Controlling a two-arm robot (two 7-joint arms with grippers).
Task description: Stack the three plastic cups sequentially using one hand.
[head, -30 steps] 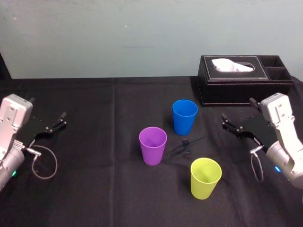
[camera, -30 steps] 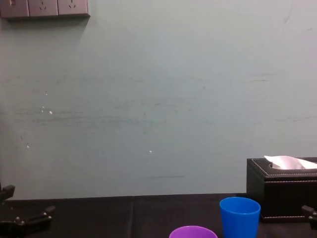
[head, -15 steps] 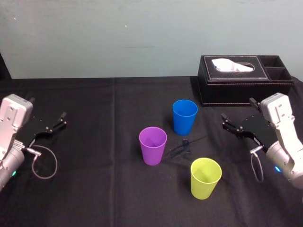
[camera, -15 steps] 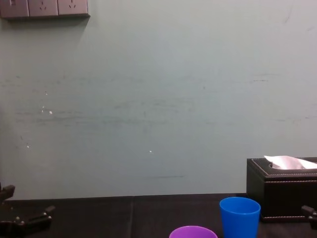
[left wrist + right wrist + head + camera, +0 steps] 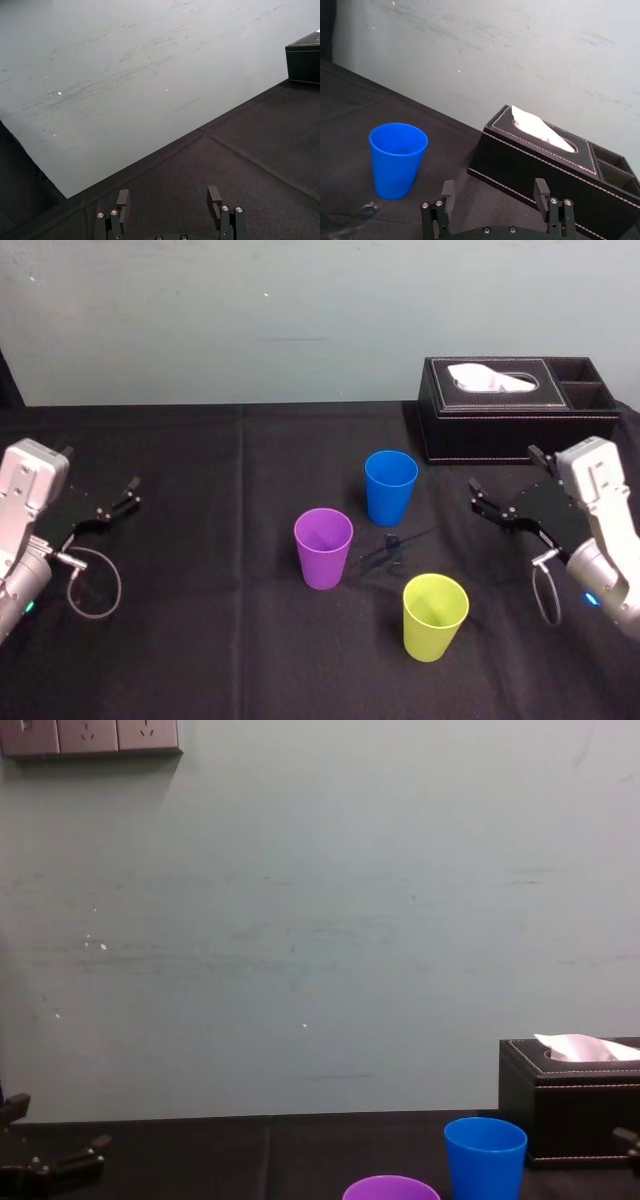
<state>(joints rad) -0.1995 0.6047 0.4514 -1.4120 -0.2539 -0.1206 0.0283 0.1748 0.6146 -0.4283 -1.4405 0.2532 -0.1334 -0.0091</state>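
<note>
Three cups stand upright and apart on the black cloth: a blue cup (image 5: 390,487) at the back, a purple cup (image 5: 323,548) left of centre and a yellow-green cup (image 5: 434,616) nearest me. My right gripper (image 5: 502,473) hovers open and empty, to the right of the blue cup. In the right wrist view, the right gripper (image 5: 493,192) has the blue cup (image 5: 397,160) ahead and off to one side. The left gripper (image 5: 100,468) rests open at the far left, away from the cups. The chest view catches the blue cup (image 5: 485,1157) and the purple cup's rim (image 5: 390,1188).
A black leather tissue box (image 5: 515,408) with a white tissue stands at the back right, just behind the right gripper. A small dark scrap (image 5: 388,548) lies on the cloth between the cups. Behind the table rises a pale wall (image 5: 300,320).
The right gripper has drifted very slightly to the right. The cups and the left arm have not moved.
</note>
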